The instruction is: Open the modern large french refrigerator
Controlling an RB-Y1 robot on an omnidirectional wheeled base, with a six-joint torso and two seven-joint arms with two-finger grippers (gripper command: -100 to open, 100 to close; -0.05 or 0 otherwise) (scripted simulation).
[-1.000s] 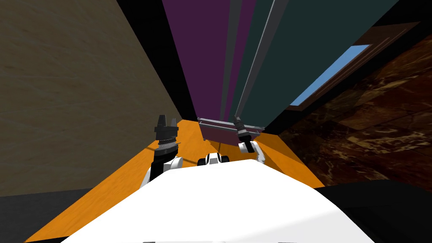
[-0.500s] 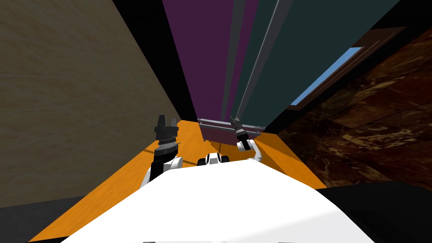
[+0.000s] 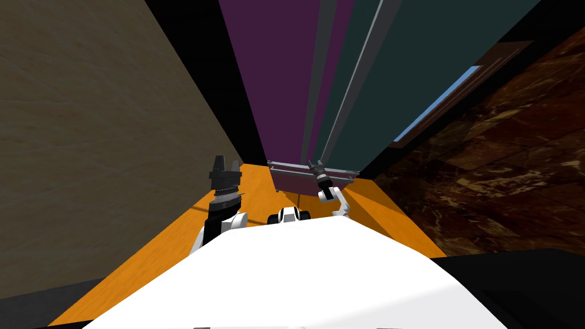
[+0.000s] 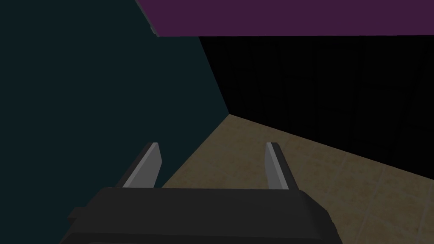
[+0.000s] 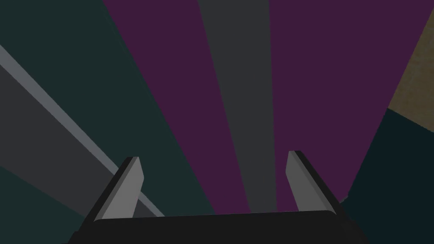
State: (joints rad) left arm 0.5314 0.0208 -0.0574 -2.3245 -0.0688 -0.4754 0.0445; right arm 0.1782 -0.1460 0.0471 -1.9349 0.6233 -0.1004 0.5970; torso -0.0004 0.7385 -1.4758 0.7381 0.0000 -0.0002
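The refrigerator stands straight ahead with purple door panels (image 3: 274,85) split by a grey strip (image 3: 313,85). Its dark teal door (image 3: 411,74) carries a long light grey handle (image 3: 348,97). A low drawer front (image 3: 297,184) with a horizontal bar sits at its base. My right gripper (image 3: 312,164) is open at the lower end of that handle. In the right wrist view the right gripper (image 5: 214,156) holds nothing. There the handle (image 5: 63,114) runs past the outside of one finger. My left gripper (image 3: 225,163) is raised apart on the left. The left gripper (image 4: 214,144) is open and faces a teal surface (image 4: 84,84).
A tan wall (image 3: 85,143) closes the left side. A dark marbled surface (image 3: 503,171) and a blue window (image 3: 440,103) lie right of the teal door. The floor (image 3: 171,245) is orange. Black areas flank the refrigerator.
My right gripper has shifted slightly left along the foot of the handle. The teal door now covers more of the window. My left arm has not moved.
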